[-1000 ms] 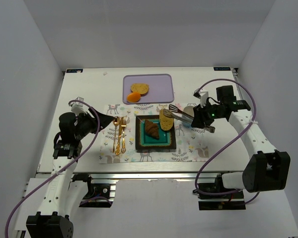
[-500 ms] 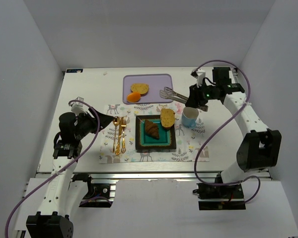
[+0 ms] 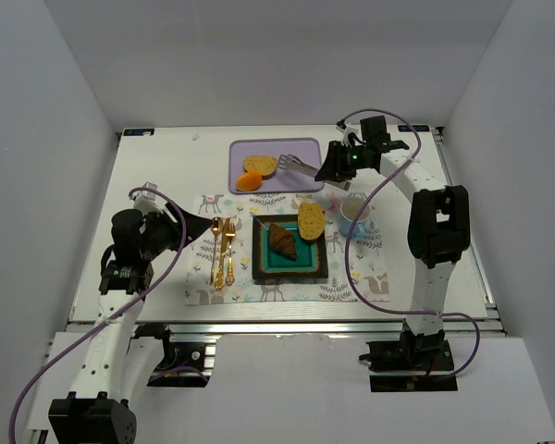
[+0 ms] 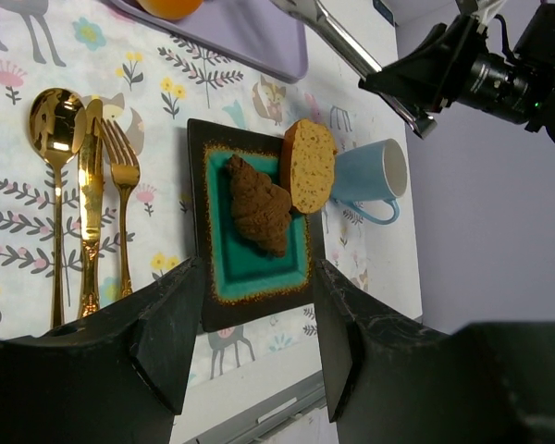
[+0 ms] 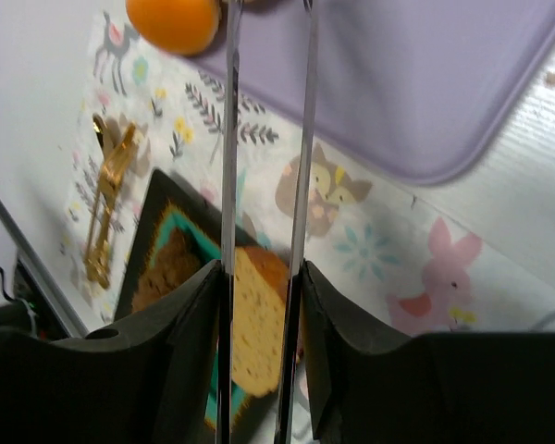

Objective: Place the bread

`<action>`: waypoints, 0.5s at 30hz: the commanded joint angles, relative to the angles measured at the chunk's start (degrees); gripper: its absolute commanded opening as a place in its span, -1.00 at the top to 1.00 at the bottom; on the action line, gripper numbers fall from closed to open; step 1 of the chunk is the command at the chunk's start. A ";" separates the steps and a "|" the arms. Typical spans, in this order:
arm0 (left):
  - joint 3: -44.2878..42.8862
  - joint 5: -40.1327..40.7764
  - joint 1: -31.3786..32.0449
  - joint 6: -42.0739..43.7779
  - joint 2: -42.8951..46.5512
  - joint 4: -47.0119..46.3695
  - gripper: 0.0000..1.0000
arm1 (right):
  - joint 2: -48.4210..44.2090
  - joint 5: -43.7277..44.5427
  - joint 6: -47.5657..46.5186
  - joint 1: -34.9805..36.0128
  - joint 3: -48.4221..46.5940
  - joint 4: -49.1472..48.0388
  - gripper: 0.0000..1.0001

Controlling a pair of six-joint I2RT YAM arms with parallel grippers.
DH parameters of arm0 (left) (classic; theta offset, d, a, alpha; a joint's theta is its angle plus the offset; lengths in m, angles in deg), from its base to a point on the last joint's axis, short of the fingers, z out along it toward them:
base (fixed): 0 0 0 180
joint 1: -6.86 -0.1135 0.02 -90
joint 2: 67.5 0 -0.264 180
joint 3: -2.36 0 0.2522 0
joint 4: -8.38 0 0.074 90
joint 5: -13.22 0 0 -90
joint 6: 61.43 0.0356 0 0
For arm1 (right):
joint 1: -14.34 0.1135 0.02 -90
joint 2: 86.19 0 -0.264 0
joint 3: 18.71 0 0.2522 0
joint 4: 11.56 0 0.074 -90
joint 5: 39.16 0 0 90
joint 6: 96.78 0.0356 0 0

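Observation:
A dark brown croissant (image 3: 282,240) lies in the teal plate (image 3: 291,270). One golden slice (image 3: 311,222) leans on the plate's right rim. The other slice (image 3: 260,166) lies on the purple tray (image 3: 305,148) beside an orange fruit (image 3: 249,182). My right gripper (image 3: 338,165) is shut on metal tongs (image 3: 301,166), whose tips reach over the tray next to that slice. In the right wrist view the tong arms (image 5: 229,139) stand apart with nothing between them, tips out of frame. My left gripper (image 3: 196,227) is open and empty, left of the plate.
A light blue mug (image 3: 354,211) stands right of the plate. Gold spoon, knife and fork (image 3: 223,250) lie on the patterned placemat (image 3: 351,277) left of the plate. White walls enclose the table on three sides.
My right arm swung the tongs from the plate's right rim back and left to the purple tray. The slice stays leaning on the plate rim. The left arm has not moved.

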 commanded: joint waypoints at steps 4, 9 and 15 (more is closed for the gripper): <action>-0.90 1.66 -0.14 -0.51 0.86 1.11 -0.20 | 3.13 -2.27 9.71 1.53 -6.68 -7.35 0.13; -0.46 1.92 -0.14 -1.04 0.77 0.93 -0.20 | 5.24 -0.86 11.39 1.88 -6.77 -7.96 0.11; -0.72 1.92 -0.14 -0.77 -0.11 0.93 -0.20 | 6.47 0.19 11.22 2.06 -7.12 -8.05 0.09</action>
